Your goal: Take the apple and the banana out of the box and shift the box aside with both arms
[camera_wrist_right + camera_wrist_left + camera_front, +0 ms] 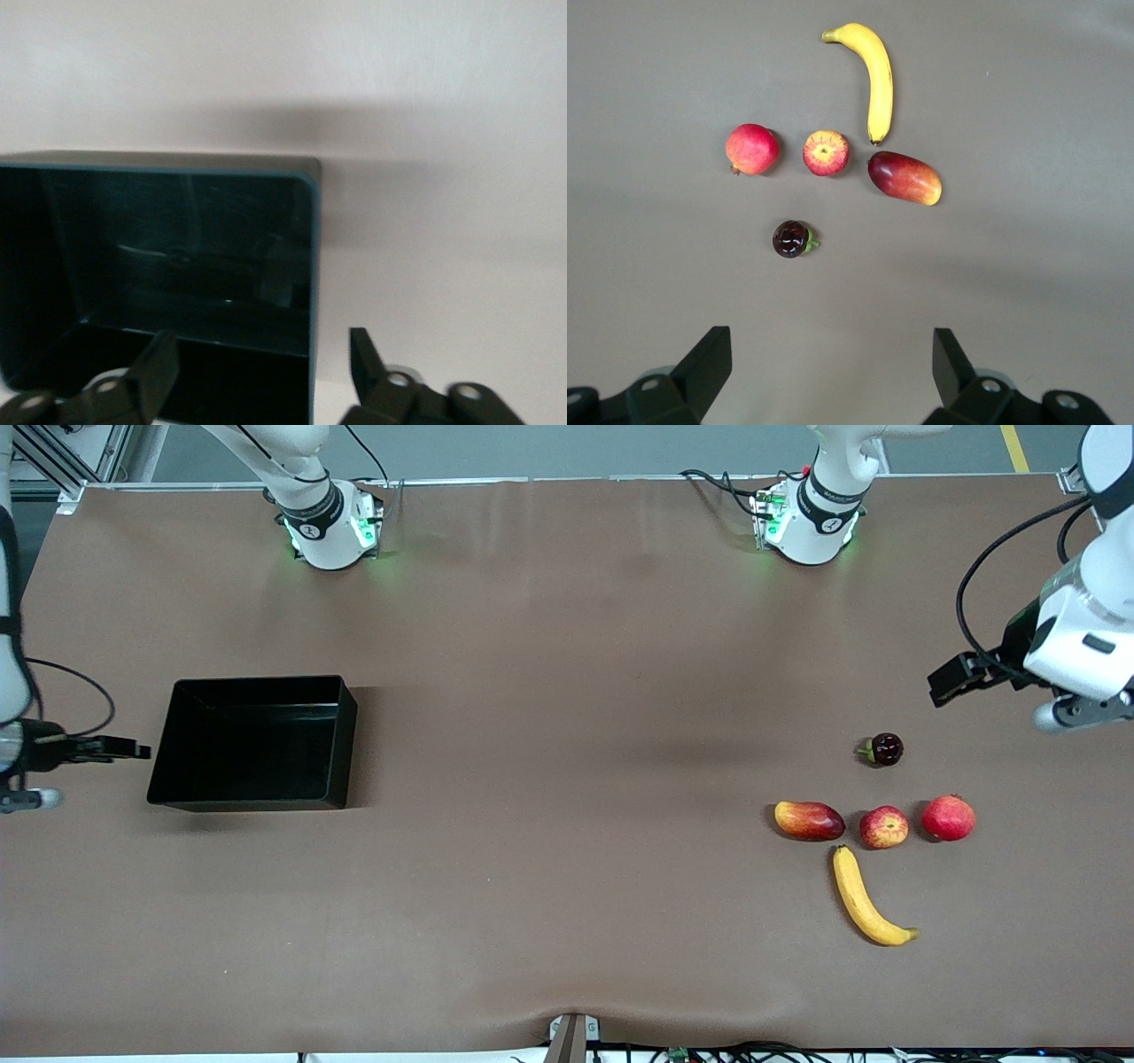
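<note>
The yellow banana [864, 899] lies nearest the front camera, at the left arm's end of the table. The streaked apple [884, 827] sits just beside its upper tip. Both also show in the left wrist view: banana [873, 75], apple [826, 152]. The black box [347, 726] stands open and empty at the right arm's end, and its rim [159, 162] shows in the right wrist view. My left gripper [946, 684] [831, 363] is open and empty over bare table, apart from the fruits. My right gripper [133, 750] [264, 359] is open and empty at the box's outer end wall.
A red-yellow mango [809, 820] [904, 177] and a red pomegranate [948, 817] [752, 148] flank the apple. A small dark round fruit [884, 749] [793, 239] lies farther from the front camera than the apple. Brown table mat [567, 779] spreads between box and fruits.
</note>
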Action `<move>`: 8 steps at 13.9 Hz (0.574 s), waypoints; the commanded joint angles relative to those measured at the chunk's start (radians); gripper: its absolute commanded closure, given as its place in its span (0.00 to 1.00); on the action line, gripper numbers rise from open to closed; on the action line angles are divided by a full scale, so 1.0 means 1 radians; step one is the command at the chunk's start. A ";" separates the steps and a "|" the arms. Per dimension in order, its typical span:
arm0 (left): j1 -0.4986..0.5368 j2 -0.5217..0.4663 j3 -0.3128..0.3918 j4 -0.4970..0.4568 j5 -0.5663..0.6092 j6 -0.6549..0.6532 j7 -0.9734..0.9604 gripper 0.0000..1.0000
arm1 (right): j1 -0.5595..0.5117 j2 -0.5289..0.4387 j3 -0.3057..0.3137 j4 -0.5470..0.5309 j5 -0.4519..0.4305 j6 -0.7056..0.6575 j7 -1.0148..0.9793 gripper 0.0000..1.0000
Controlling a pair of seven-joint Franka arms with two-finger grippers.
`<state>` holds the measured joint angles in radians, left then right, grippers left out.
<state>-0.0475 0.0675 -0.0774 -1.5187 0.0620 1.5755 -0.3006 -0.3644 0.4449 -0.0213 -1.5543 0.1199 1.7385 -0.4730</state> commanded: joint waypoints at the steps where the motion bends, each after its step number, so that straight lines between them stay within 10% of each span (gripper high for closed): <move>1: 0.017 -0.038 0.005 -0.042 -0.024 0.032 0.031 0.00 | 0.025 0.006 0.006 0.181 0.003 -0.088 -0.012 0.00; 8: 0.017 -0.035 -0.001 -0.006 -0.027 -0.003 0.034 0.00 | 0.148 -0.075 0.017 0.428 -0.029 -0.353 0.007 0.00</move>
<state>-0.0325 0.0474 -0.0769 -1.5254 0.0551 1.5851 -0.2880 -0.2699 0.4152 -0.0086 -1.1529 0.1136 1.4455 -0.4748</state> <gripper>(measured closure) 0.000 0.000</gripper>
